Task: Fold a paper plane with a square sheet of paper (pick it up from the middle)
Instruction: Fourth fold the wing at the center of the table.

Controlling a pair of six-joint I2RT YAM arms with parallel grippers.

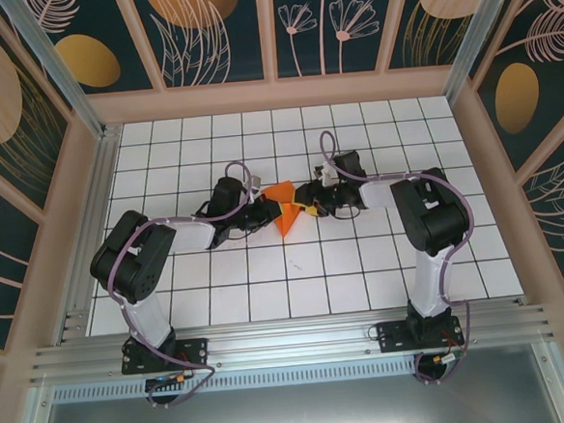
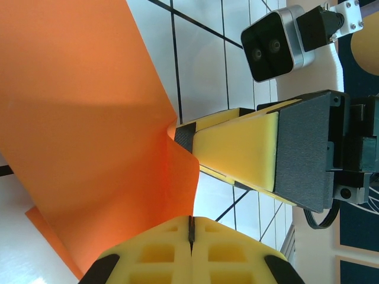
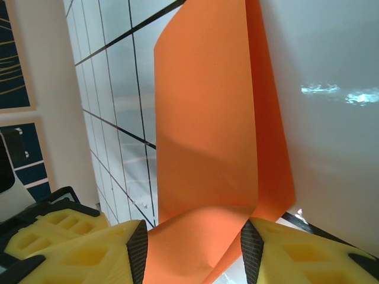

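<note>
The square sheet of paper (image 1: pixel 284 207) is bright orange and lies folded in layers at the table's middle, a wedge pointing toward the near edge. My left gripper (image 1: pixel 267 211) meets it from the left. In the left wrist view the left gripper (image 2: pixel 190 228) is shut, and the paper (image 2: pixel 89 118) has an edge running into the seam between its fingers. My right gripper (image 1: pixel 308 203) meets the sheet from the right. Seen from the right wrist, the right gripper (image 3: pixel 194 248) stands open, with a curled layer of the paper (image 3: pixel 207 136) spanning the gap between its pads.
White grid-tiled table (image 1: pixel 268 290) inside a walled enclosure. A metal rail (image 1: pixel 291 342) runs along the near edge, where both arm bases sit. The right arm's wrist camera (image 2: pixel 275 44) and yellow finger (image 2: pixel 237 148) loom close to the left gripper.
</note>
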